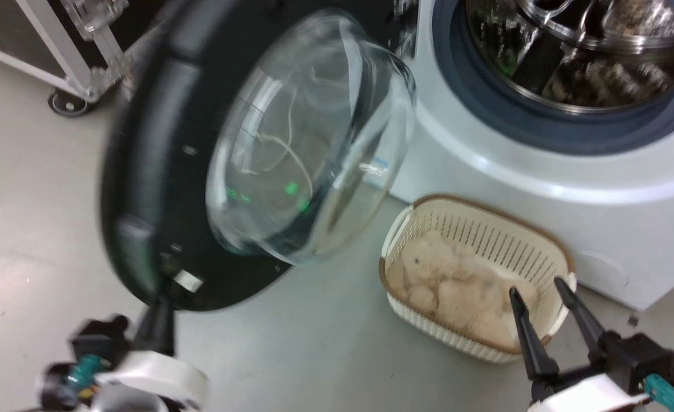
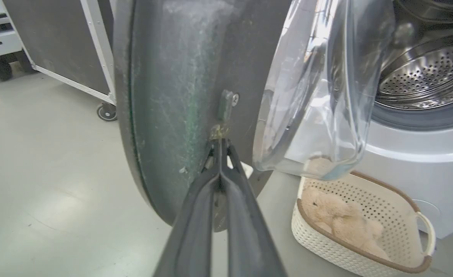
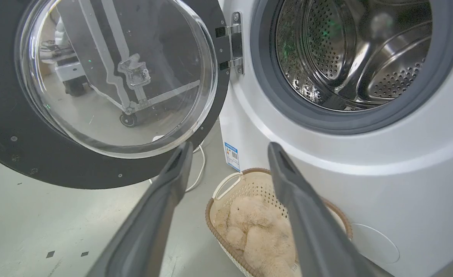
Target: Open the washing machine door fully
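Observation:
The washing machine door (image 1: pixel 159 171), a glossy black ring around a bulging clear glass bowl (image 1: pixel 308 137), stands swung out to the left of the white washing machine (image 1: pixel 543 189). Its metal hinge (image 3: pixel 234 42) joins it to the machine's front. My left gripper (image 1: pixel 161 303) is shut, its tips touching the door's lower inner face just below the latch (image 2: pixel 226 104). The left gripper (image 2: pixel 219 141) holds nothing. My right gripper (image 1: pixel 534 289) hangs open over the basket, apart from the door (image 3: pixel 3 146). The steel drum (image 3: pixel 349 50) and blue-grey gasket (image 3: pixel 318 119) are exposed.
A cream woven basket (image 1: pixel 428 323) holding a beige plush toy (image 1: pixel 457 280) sits on the floor against the machine's front, below the drum opening. A black flight case on casters (image 1: pixel 65 105) stands behind the door at the far left. A white cable (image 3: pixel 199 169) lies by the machine's corner.

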Robot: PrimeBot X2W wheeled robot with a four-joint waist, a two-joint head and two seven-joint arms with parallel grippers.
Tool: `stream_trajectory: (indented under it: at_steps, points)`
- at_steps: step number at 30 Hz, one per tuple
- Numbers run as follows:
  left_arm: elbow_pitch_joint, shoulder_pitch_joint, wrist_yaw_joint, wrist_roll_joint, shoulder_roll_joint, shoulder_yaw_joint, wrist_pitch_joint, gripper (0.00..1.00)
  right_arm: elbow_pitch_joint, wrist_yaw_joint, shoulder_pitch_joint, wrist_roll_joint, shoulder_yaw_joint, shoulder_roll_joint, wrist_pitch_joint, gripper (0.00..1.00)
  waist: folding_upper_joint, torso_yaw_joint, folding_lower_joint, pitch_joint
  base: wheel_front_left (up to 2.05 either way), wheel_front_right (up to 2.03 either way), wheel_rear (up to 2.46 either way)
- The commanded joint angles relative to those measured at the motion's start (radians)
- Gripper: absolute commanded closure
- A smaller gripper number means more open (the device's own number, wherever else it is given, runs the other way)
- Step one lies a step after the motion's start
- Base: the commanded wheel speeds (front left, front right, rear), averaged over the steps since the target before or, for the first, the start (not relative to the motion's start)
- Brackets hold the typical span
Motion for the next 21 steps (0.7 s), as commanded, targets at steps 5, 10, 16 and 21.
stream_trajectory:
  at_steps: [5, 10, 16, 21]
  points:
    - [0.047, -0.082, -0.027, -0.047, 0.065, 0.072, -0.009, 1.0, -0.039, -0.001, -0.041, -0.042, 0.005, 0.003, 0.039, 0.0, -0.0001, -0.026, -0.0001, 0.118, 0.0, 0.0, 0.0]
    - [0.131, -0.148, -0.05, -0.094, 0.132, 0.144, -0.005, 1.0, -0.069, -0.001, -0.058, -0.069, -0.001, 0.003, 0.063, 0.0, -0.0001, -0.064, -0.0001, 0.183, 0.0, 0.0, 0.0]
    - [0.269, -0.237, -0.072, -0.14, 0.221, 0.231, -0.026, 1.0, -0.083, -0.001, -0.07, -0.084, -0.01, 0.003, 0.071, 0.0, -0.0001, -0.096, -0.0001, 0.22, 0.0, 0.0, 0.0]
    - [0.362, -0.291, -0.093, -0.155, 0.265, 0.258, -0.05, 1.0, -0.087, -0.001, -0.076, -0.086, -0.009, 0.003, 0.074, 0.0, -0.0001, -0.111, -0.0001, 0.227, 0.0, 0.0, 0.0]
